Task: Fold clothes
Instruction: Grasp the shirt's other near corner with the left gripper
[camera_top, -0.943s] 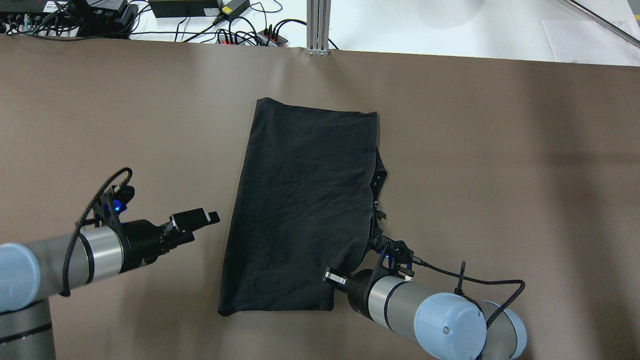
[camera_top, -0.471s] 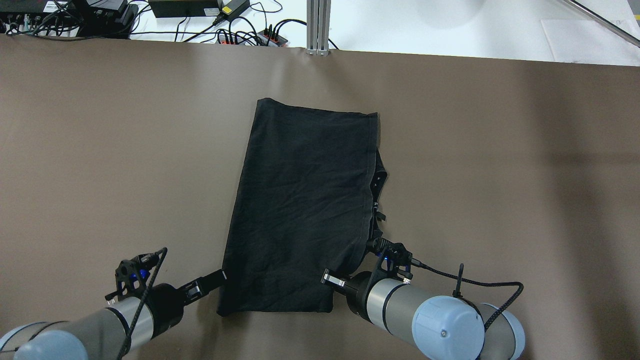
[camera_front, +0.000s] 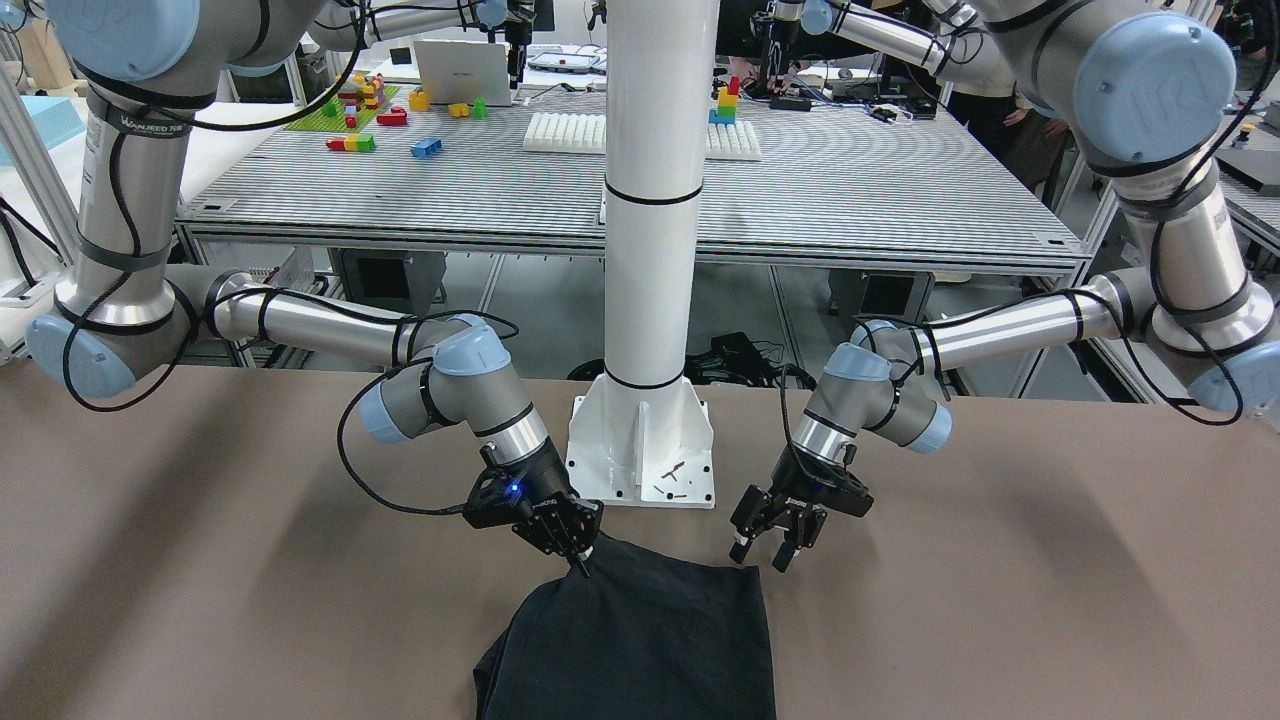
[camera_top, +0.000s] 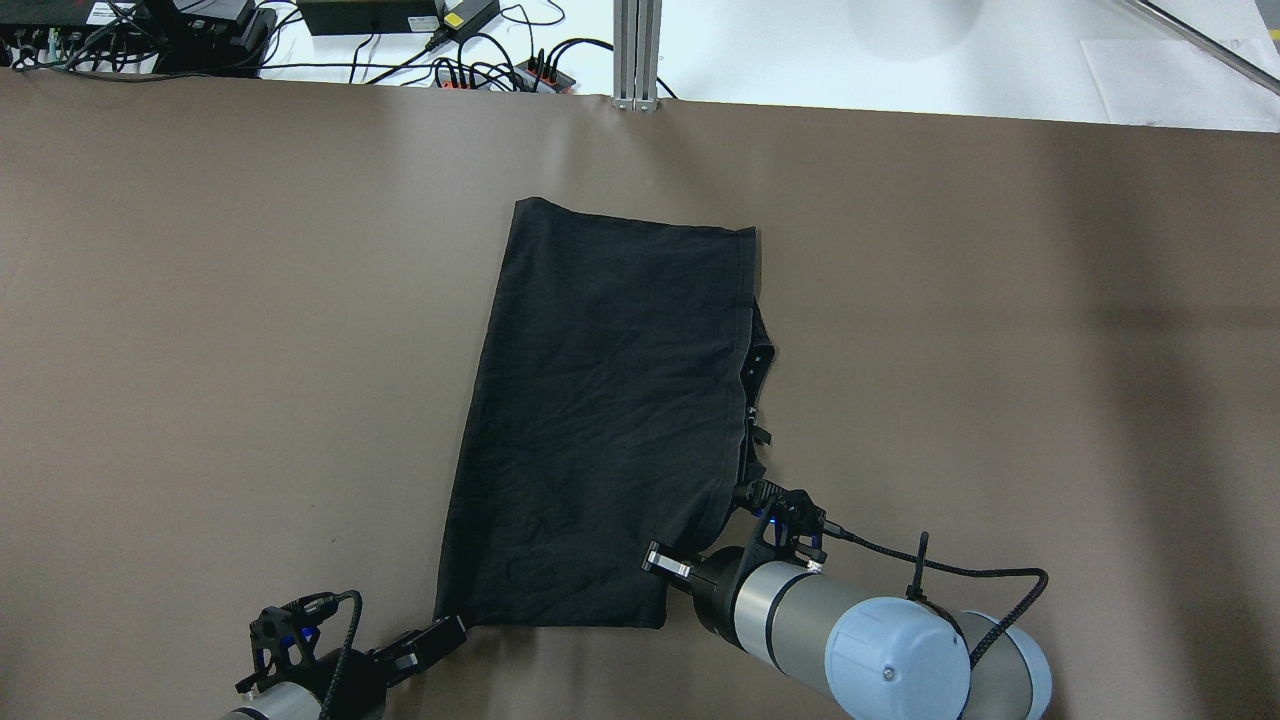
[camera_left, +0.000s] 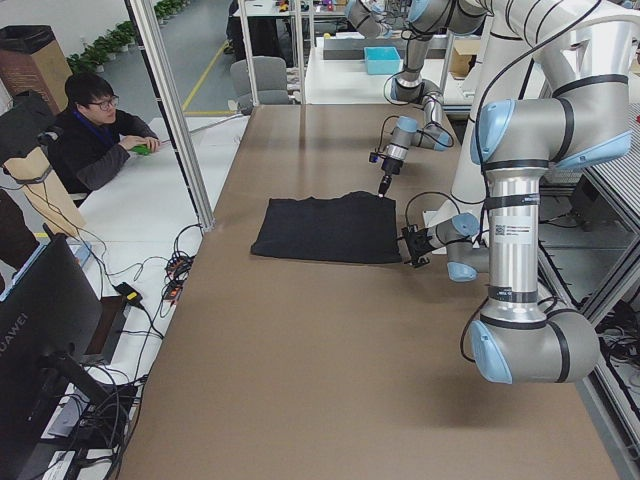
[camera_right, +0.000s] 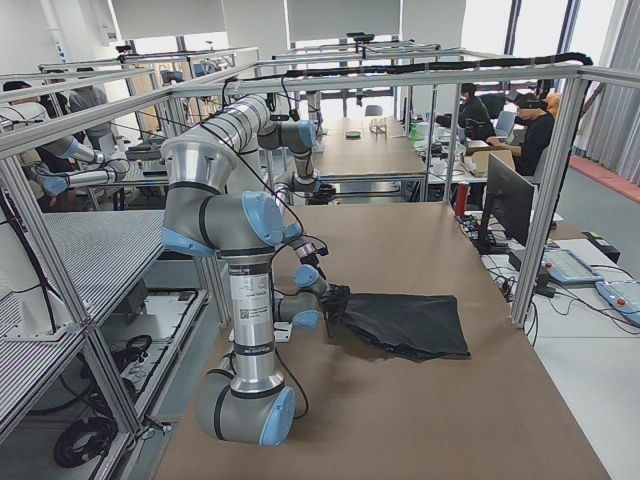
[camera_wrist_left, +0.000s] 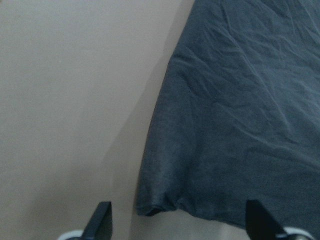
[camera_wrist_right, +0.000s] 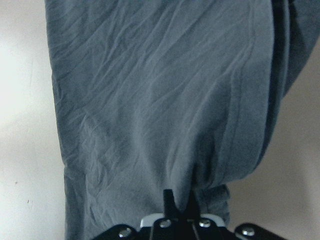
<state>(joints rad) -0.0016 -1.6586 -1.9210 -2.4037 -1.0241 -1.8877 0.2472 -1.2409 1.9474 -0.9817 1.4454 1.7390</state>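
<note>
the black cloth (camera_top: 600, 420) lies spread on the brown table covering (camera_top: 200, 300) near the middle, creased and hemmed, with a second layer peeking out along its right edge. overhead, the right gripper (camera_wrist_right: 177, 200) hides its tips from you; its wrist view shows them pinched together on a bunched near edge. the left gripper (camera_wrist_left: 180, 220) stands apart, the cloth's near left corner lying just ahead between its fingers. the front view shows you the white pole (camera_front: 655, 200) behind both.
</note>
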